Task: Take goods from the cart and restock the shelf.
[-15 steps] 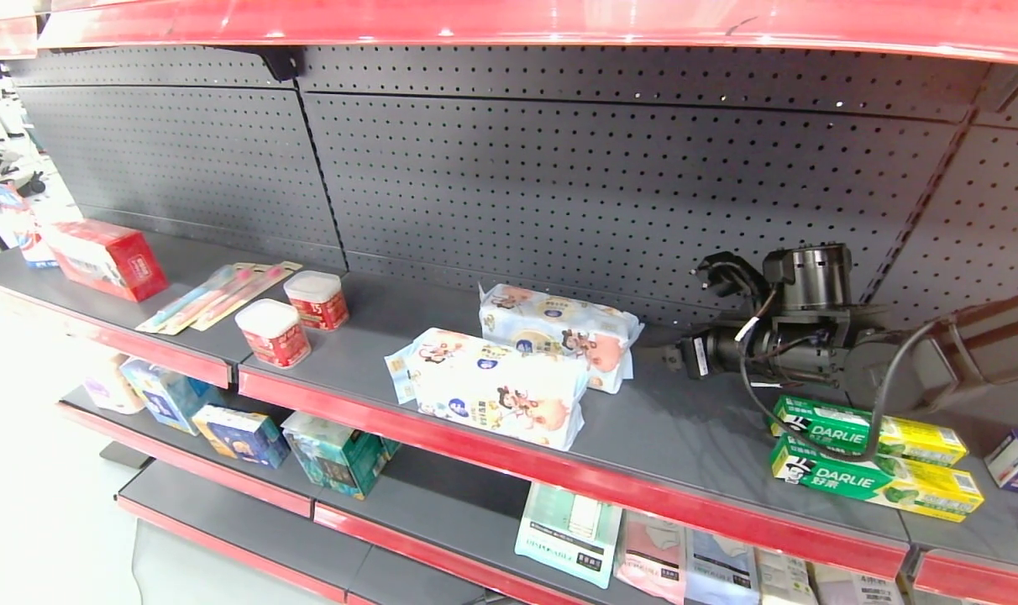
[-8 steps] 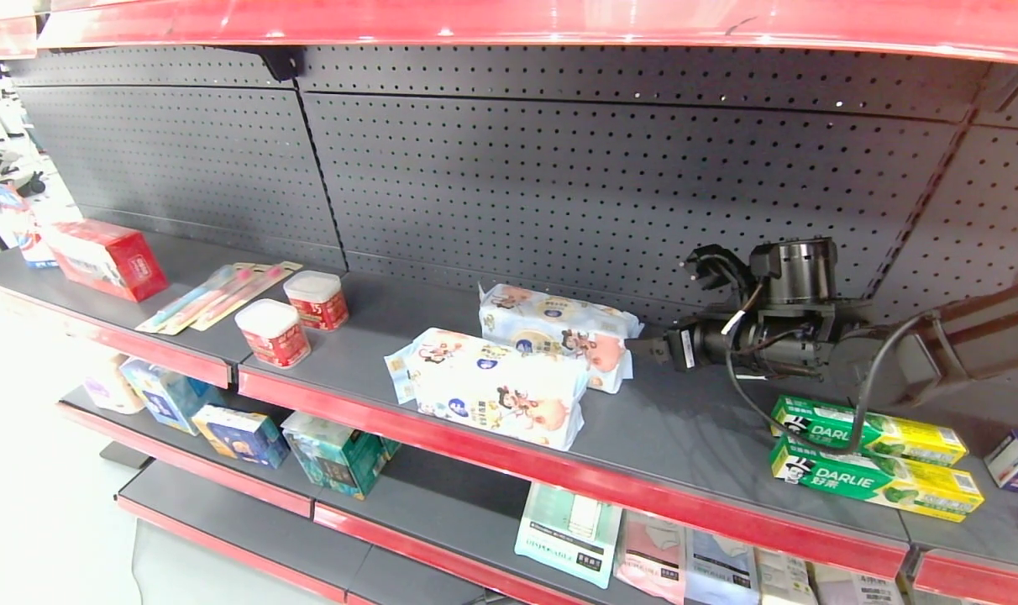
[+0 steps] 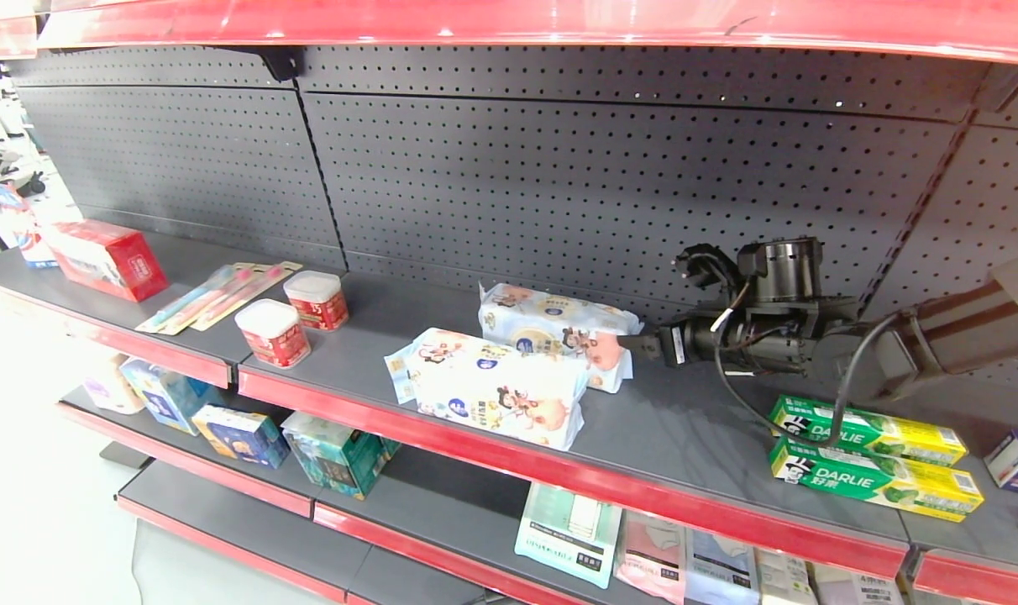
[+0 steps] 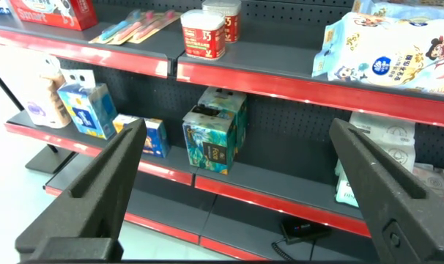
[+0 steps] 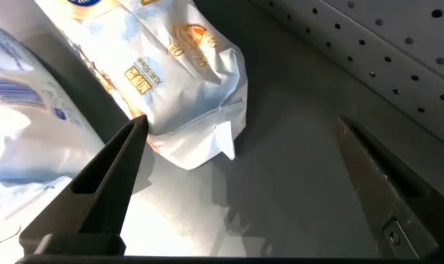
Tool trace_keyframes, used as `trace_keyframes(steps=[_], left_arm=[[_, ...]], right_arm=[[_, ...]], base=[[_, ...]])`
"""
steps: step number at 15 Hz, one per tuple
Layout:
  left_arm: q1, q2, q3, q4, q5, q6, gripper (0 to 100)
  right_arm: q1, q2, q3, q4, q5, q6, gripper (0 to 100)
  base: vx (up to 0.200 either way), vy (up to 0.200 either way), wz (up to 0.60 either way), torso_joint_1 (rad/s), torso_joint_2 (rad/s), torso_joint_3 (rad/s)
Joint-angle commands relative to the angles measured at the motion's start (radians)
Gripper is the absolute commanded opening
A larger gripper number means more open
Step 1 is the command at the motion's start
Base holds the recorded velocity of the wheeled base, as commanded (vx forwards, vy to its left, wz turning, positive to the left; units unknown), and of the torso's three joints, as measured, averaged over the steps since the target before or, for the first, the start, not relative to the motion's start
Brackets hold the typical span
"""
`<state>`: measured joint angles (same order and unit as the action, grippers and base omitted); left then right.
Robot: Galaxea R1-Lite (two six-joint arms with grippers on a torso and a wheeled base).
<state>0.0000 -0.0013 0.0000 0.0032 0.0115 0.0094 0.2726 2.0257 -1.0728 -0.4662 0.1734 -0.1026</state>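
So, the right gripper (image 3: 631, 343) is low over the shelf (image 3: 694, 428) with its jaws spread wide and nothing in them. The rear tissue pack (image 3: 559, 332) lies flat. Its long axis runs along the shelf, roughly parallel to the pegboard back (image 3: 559, 168), and its crimped end points straight at the open jaws. In the right wrist view that end (image 5: 200, 139) sits just ahead of the gap, closer to one finger (image 5: 97, 191) than the other. I can't tell if it's actually touching.

The front tissue pack (image 3: 492, 386) lies flat too, with its long axis along the shelf's red front edge. It's off to that same finger's side, just beside the rear one.

Two green toothpaste boxes (image 3: 870, 458) lie behind the jaws, under the arm.

The left gripper (image 4: 238, 126) is wide open too and empty. A teal box (image 4: 215, 128) on a lower shelf is straight ahead of its gap, well apart.
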Motion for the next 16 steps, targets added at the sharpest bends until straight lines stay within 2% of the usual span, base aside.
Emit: trace_keyframes(steps=[1, 12, 14, 16], left_arm=[[0.000, 0.001, 0.000, 0.000, 0.001, 0.000, 100], [0.000, 0.001, 0.000, 0.000, 0.001, 0.000, 100], [0.000, 0.001, 0.000, 0.000, 0.001, 0.000, 100], [0.000, 0.001, 0.000, 0.000, 0.001, 0.000, 100]], right_arm=[[-0.003, 0.013, -0.009, 0.000, 0.000, 0.000, 100], [-0.009, 0.008, 0.039, 0.001, -0.034, -0.003, 100], [-0.015, -0.038, 0.083, 0.003, -0.034, -0.008, 100], [-0.026, -0.131, 0.197, 0.004, -0.035, -0.026, 100]], base=[[0.000, 0.000, 0.00, 0.000, 0.00, 0.000], [0.000, 0.000, 0.00, 0.000, 0.00, 0.000], [0.000, 0.000, 0.00, 0.000, 0.00, 0.000], [0.000, 0.000, 0.00, 0.000, 0.00, 0.000]])
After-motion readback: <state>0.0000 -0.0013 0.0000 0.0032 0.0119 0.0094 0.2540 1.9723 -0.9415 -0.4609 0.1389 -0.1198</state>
